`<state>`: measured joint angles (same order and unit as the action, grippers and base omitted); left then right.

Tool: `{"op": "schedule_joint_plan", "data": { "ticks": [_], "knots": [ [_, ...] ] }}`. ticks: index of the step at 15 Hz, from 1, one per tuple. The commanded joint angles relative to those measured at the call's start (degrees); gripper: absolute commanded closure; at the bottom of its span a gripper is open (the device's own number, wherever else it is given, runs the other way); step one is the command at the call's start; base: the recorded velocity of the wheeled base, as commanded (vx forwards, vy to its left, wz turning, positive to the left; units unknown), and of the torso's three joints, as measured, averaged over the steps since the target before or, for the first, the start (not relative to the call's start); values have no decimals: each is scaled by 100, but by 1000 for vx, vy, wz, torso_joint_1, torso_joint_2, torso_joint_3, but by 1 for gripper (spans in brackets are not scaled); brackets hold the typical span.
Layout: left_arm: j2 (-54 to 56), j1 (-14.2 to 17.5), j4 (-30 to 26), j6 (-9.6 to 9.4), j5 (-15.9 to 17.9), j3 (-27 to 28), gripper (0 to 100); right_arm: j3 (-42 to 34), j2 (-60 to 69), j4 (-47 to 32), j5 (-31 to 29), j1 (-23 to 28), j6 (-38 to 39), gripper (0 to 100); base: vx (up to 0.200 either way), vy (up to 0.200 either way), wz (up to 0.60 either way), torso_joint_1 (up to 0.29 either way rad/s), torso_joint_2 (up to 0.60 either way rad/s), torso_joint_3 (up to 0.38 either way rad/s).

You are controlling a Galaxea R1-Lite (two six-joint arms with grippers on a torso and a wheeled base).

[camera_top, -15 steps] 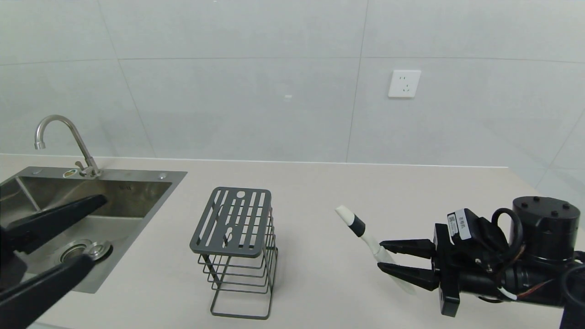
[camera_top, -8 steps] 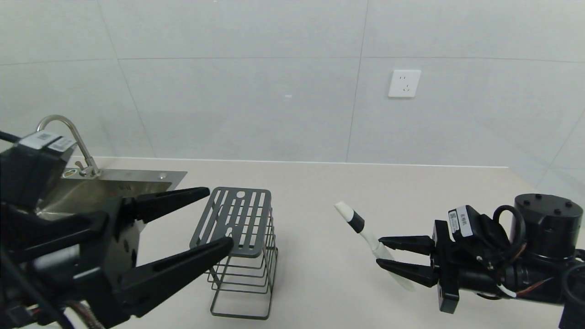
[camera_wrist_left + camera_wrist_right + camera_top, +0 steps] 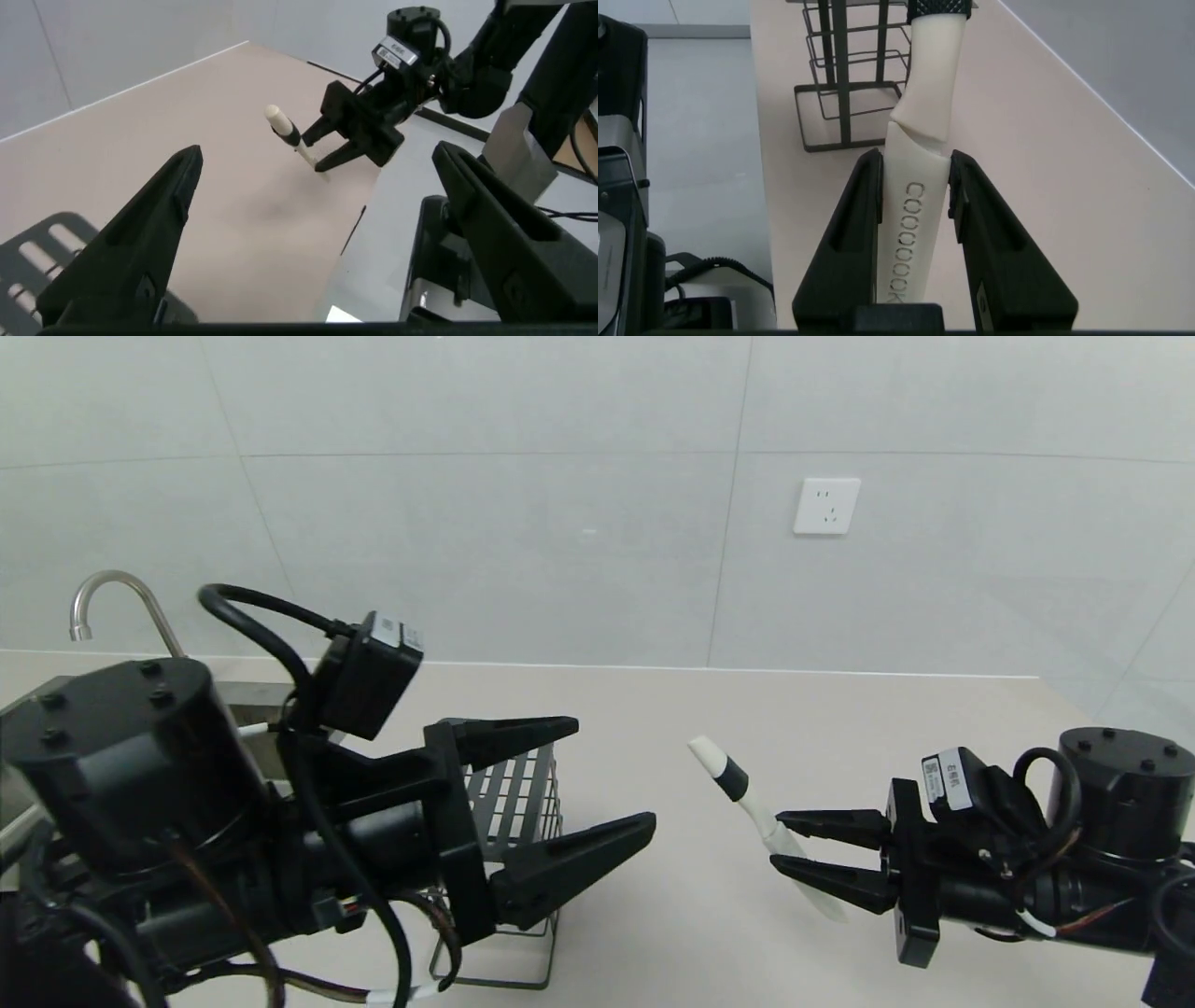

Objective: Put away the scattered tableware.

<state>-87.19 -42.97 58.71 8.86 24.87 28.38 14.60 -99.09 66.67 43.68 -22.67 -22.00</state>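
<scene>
Left tool [image 3: 613,773]: hanging in front of the slotted rack [image 3: 523,793], jaws spread wide, gripping nothing, facing the knife [image 3: 736,787], probably readying to receive it.
Rack: standing on the tabletop [image 3: 653,915], slots facing upward.
Right tool [image 3: 777,841]: pinching the knife's white blade above the tabletop, right of the rack, keeping the handle free, likely for handover.
</scene>
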Motion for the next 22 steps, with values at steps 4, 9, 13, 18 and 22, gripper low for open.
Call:
{"op": "schedule_joint_plan", "data": {
  "ticks": [4,9,13,18,22],
  "knots": [
    [-1178,-326,598,19,-123,484,0,183,47,171,0,9,170,100,0,0,0,0,0,0],
    [-1846,-423,1099,37,-386,897,0,183,65,285,0,9,214,100,0,0,0,0,0,0],
    [-2180,-431,1503,37,-439,1152,0,192,65,294,0,-44,267,100,0,0,0,0,0,0],
    [-2584,-546,2215,327,-457,1354,0,429,47,373,0,-193,460,100,0,0,0,0,0,0],
    [-2821,-546,2707,476,-518,1407,0,482,-6,760,0,-246,961,100,0,0,0,0,0,0]
  ]
}}
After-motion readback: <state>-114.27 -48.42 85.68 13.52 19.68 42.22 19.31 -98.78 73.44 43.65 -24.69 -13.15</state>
